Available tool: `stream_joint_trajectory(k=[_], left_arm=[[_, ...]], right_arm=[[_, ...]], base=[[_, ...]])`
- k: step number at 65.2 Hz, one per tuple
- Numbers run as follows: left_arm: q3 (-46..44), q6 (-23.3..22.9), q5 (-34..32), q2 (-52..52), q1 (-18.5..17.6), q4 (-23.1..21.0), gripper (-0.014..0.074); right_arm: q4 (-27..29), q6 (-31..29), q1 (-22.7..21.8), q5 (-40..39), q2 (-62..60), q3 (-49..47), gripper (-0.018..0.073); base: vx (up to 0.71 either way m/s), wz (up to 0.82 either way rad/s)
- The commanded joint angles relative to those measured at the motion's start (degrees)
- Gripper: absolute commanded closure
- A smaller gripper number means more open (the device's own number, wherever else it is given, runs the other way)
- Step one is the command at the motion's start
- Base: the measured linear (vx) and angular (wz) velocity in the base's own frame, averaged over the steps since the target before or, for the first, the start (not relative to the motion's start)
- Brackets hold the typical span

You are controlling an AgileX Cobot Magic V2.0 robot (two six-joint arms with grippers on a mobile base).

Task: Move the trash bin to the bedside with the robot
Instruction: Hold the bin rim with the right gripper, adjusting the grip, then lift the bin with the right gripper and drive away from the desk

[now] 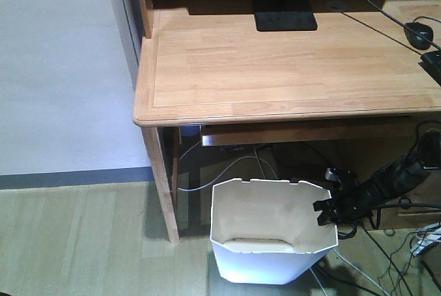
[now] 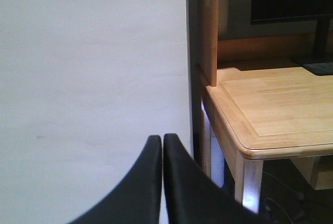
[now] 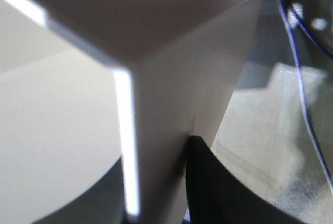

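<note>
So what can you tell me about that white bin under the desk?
The trash bin is white, thin-walled plastic, cream inside, with an angular notched rim, tapering downward. It stands upright on the wooden floor, just below the front edge of the desk. The right gripper clamps its rim on the right.

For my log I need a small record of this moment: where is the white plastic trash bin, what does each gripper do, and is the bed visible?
bin: white many-sided plastic trash bin, upright on the floor under the front edge of the light wooden desk
right gripper: at the bin's right rim, apparently shut on its wall
left gripper: shut, empty, facing the pale wall
bed: not in view
</note>
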Motion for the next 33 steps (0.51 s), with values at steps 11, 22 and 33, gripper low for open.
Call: stream_joint_trajectory(k=[11,22,33], left_arm=[[-1.19,-0.25,-4.13,-0.30,0.00,-0.26,0.0603],[-1.19,-0.25,-4.13,-0.30,0.00,-0.26,0.0603],[-1.19,-0.25,-4.13,-0.30,0.00,-0.26,0.0603]], right_arm=[[7.11,-4.43,-0.21,19.17,-6.14,-0.71,0.0564],[7.28,-5.87,-0.21,23.41,-6.32,-0.71,0.0564],[7.33,-2.84,-0.21,25.48,-6.32,-0.71,0.0564]], base=[[0.00,0.00],[0.00,0.00],[0.00,0.00]])
